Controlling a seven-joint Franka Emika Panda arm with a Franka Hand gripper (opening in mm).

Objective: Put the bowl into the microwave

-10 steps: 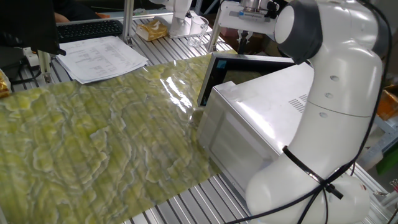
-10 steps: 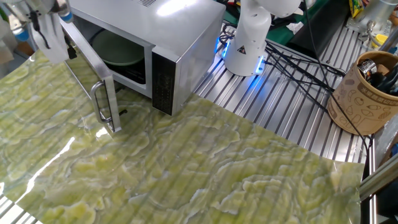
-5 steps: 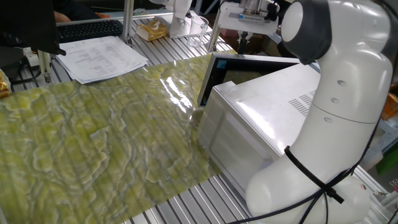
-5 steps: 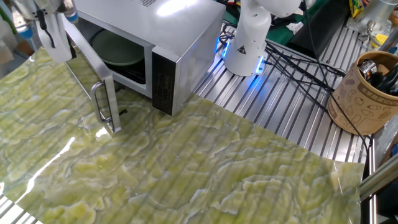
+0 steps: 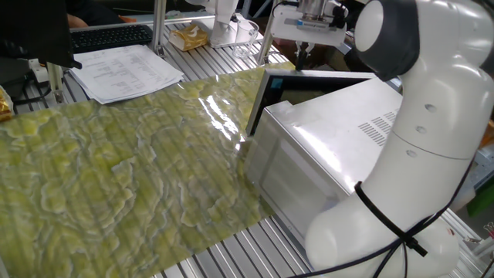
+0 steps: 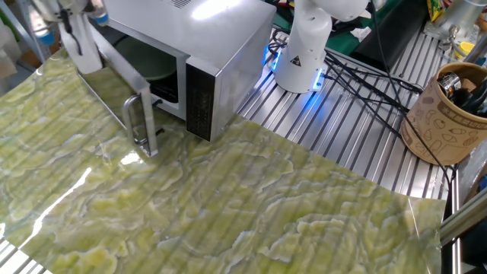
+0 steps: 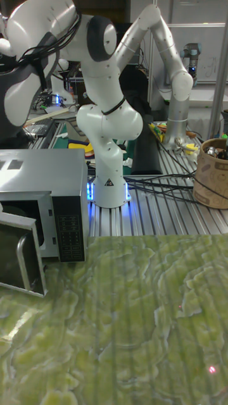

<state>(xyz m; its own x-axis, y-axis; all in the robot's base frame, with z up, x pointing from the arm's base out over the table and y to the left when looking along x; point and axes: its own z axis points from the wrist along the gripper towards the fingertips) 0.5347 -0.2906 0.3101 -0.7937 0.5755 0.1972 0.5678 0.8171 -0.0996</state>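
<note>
The pale green bowl sits inside the silver microwave, partly hidden by the half-open door. My gripper is at the door's far top edge, on its outer side, with nothing seen in it. In one fixed view the gripper hangs just behind the door's top edge, and its fingers look close together, but their gap is unclear. The tall fixed view shows the microwave with its door ajar; the gripper is out of that frame.
A stack of papers and a keyboard lie at the far side of the yellow-green mat. A brown cup of tools stands right, with black cables near the arm's base.
The microwave door has swung further toward shut, hiding more of the bowl. My gripper has moved along with the door's outer edge.
</note>
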